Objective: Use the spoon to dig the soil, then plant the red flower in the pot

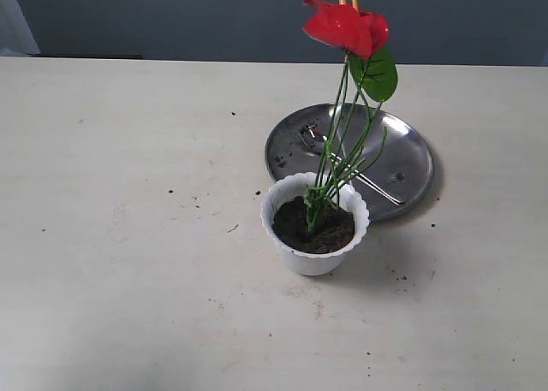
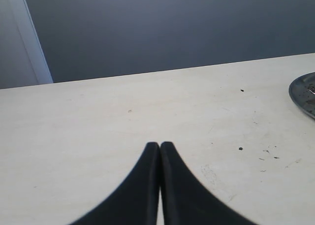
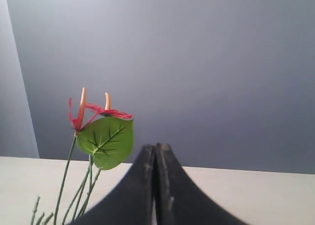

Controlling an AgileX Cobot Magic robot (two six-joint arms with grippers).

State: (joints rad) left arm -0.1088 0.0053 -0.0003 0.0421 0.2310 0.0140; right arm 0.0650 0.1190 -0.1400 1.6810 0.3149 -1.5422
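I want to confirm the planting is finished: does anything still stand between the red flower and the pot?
Nothing visible does. The red flower already stands with its stems in the soil inside the pot; the spoon lies apart on the steel plate.

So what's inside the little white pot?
The pot holds dark soil, with the red flower standing upright, its green stems pushed in. The buried stem ends and the pot's bottom are hidden by soil.
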